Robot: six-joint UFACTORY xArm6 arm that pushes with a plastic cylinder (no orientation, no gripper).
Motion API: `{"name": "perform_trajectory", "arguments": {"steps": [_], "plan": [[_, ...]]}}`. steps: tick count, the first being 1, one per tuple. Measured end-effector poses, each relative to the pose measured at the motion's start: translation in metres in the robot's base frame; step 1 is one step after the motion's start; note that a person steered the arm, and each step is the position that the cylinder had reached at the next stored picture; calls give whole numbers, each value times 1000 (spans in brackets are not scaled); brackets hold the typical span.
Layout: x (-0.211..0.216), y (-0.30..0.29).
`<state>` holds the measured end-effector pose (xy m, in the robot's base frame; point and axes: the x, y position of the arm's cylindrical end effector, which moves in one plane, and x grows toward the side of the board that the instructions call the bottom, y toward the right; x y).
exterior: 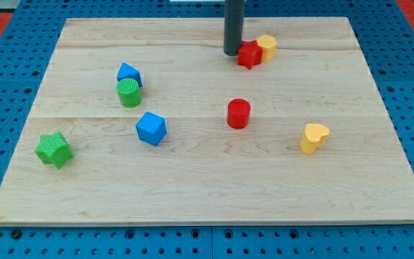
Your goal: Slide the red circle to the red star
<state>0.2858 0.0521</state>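
Observation:
The red circle (238, 114) stands a little right of the board's middle. The red star (249, 55) lies near the view's top, touching a yellow block (267, 46) on its right. My tip (232, 52) rests on the board just left of the red star, close to or touching it, and well above the red circle in the view.
A blue triangular block (129, 73) sits against a green circle (129, 93) at the left. A blue cube (151, 128) lies below them. A green star (54, 149) is at the far left. A yellow heart (314, 137) is at the right. The wooden board (207, 194) lies on a blue pegboard.

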Motion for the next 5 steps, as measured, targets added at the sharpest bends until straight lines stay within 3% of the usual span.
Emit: {"name": "perform_trajectory", "arguments": {"steps": [2,3,5], "plan": [[-3,-34],[25,-29],[80,56]]}}
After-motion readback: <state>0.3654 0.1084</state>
